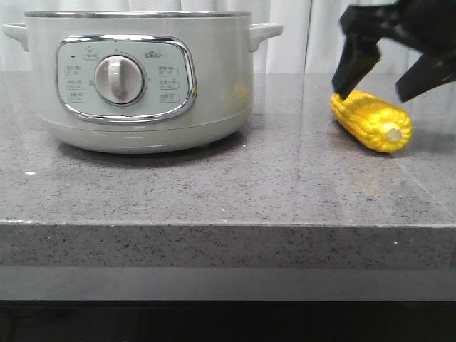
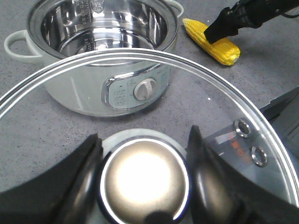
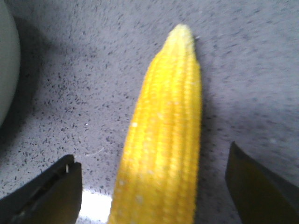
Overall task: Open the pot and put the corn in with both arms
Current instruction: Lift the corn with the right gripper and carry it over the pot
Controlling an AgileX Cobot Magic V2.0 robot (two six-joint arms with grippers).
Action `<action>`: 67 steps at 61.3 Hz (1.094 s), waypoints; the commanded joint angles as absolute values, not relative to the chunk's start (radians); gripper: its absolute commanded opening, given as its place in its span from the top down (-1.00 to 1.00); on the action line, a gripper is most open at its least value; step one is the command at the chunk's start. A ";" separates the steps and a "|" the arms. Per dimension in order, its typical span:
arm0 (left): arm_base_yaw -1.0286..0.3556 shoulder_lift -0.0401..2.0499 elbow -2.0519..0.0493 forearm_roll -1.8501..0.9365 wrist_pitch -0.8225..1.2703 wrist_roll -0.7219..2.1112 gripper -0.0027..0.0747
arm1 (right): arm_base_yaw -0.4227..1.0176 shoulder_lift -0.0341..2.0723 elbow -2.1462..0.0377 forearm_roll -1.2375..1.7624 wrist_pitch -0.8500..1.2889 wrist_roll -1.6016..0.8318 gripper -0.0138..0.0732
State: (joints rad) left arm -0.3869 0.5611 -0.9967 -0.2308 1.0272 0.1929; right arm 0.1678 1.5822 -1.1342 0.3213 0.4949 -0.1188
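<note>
Lying on the grey counter [image 1: 214, 192] right of the pot [image 1: 139, 78], the bumpy yellow corn [image 1: 372, 121] sits between the right gripper [image 3: 154, 186] wide fingers. Left gripper [image 2: 145, 182] squeezes the glass lid's [image 2: 224, 112] knob [image 2: 144, 182].

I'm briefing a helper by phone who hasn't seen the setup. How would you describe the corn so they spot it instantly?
Start at the big pale grey-green pot on the speckled grey countertop. Look to its right, by the robot's right arm: the corn lies there on its side, between the open right gripper fingers. It is the only bright yellow thing.
</note>
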 commanded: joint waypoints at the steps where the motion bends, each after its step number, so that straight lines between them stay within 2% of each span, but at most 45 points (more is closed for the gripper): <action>1: -0.395 0.561 -1.030 -0.260 0.897 0.182 0.47 | 0.178 1.588 -1.182 0.337 0.458 -0.126 -0.78; 15: -0.395 0.561 -1.030 -0.260 0.897 0.182 0.47 | 0.179 1.628 -1.182 0.337 0.463 -0.126 -0.73; 21: -0.395 0.561 -1.030 -0.260 0.897 0.182 0.47 | 0.179 1.624 -1.182 0.337 0.461 -0.126 -0.41; 27: -0.395 0.561 -1.030 -0.260 0.897 0.182 0.47 | 0.179 1.614 -1.182 0.337 0.457 -0.126 0.05; 32: -0.395 0.561 -1.030 -0.260 0.897 0.182 0.47 | 0.173 1.599 -1.182 0.336 0.450 -0.126 0.22; 41: -0.395 0.561 -1.030 -0.260 0.897 0.182 0.47 | 0.152 1.534 -1.198 0.330 0.433 -0.126 0.21; 49: -0.395 0.561 -1.030 -0.260 0.897 0.182 0.47 | 0.172 1.498 -1.300 0.330 0.471 -0.143 0.21; 67: -0.395 0.561 -1.030 -0.263 0.897 0.182 0.47 | 0.388 1.635 -1.718 0.330 0.600 -0.181 0.21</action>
